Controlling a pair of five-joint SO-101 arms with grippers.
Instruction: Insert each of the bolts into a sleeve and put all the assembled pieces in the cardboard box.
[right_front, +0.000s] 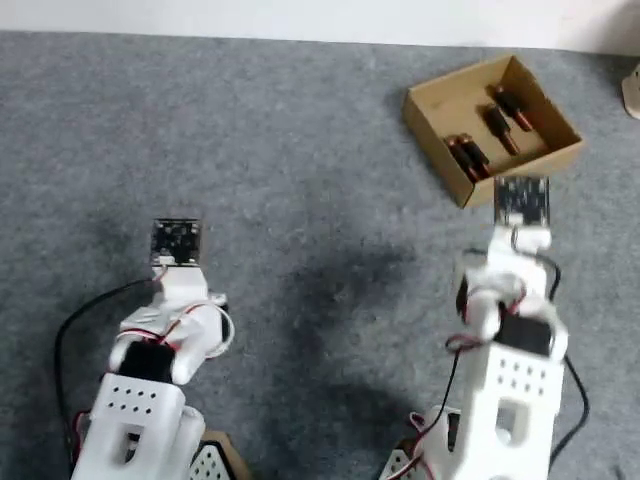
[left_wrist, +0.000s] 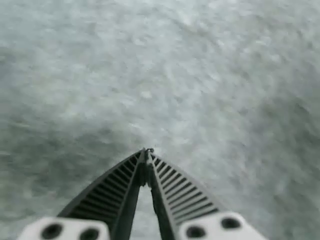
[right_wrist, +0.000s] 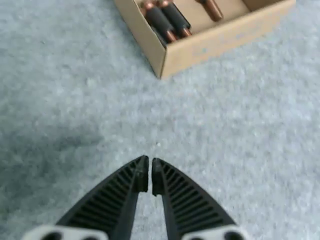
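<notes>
The cardboard box (right_front: 430, 118) sits at the far right of the grey carpet, with several black sleeves with copper bolts (right_front: 468, 155) lying inside it. In the right wrist view the box wall (right_wrist: 220, 40) is a short way ahead of my right gripper (right_wrist: 149, 164), and two assembled pieces (right_wrist: 162, 20) lie side by side in its near corner. My right gripper is shut with nothing between its fingers, hovering over bare carpet. My left gripper (left_wrist: 146, 152) is also shut and empty, above carpet at the left, far from the box.
Grey carpet (right_front: 300, 150) covers the whole work area. The left arm (right_front: 165, 330) and the right arm (right_front: 505, 320) stand side by side at the near edge. A pale object (right_front: 632, 90) pokes in at the far right edge.
</notes>
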